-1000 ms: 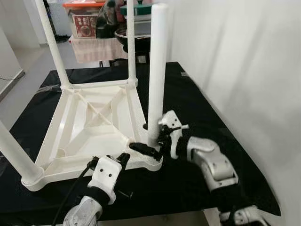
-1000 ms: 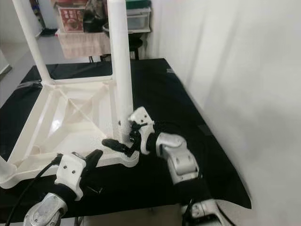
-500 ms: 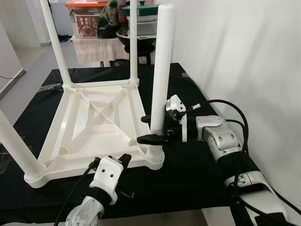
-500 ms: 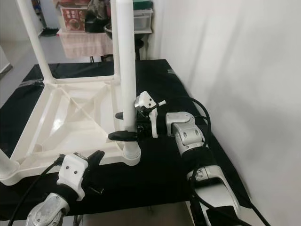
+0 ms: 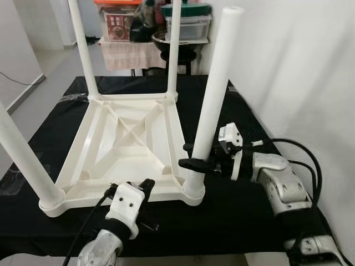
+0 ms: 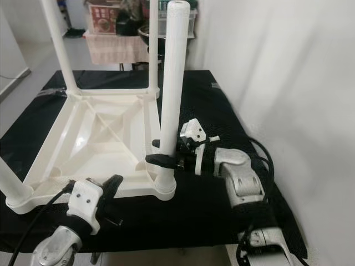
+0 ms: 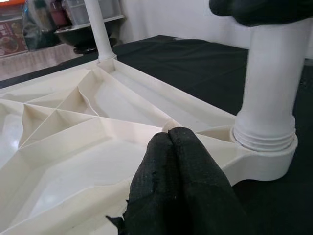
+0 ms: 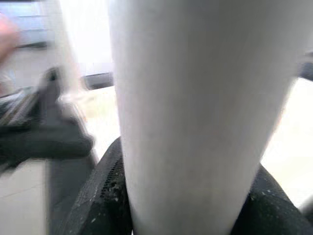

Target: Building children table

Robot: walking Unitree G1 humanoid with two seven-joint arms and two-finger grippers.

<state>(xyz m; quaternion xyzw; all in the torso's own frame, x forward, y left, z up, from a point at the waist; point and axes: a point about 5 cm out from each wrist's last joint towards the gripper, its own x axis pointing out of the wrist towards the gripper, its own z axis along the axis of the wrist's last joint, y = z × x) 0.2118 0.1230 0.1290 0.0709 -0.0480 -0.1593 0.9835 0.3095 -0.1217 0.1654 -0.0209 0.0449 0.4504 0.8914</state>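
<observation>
White table [image 5: 130,145] upside down on black-covered desk [image 5: 238,108], legs pointing up. Near-right leg [image 5: 213,97] seated in corner socket, leaning slightly. Right gripper [image 5: 194,155] clamped low on that leg, one of its fingers [image 5: 191,163] on each side just above the socket; leg seen close between them in right wrist view. Left gripper [image 7: 168,142] at the table's near rim, fingers [image 7: 188,171] pressed together, holding nothing, tips touching or just over a rib. Boxes and pot [image 5: 166,39] beyond the desk.
</observation>
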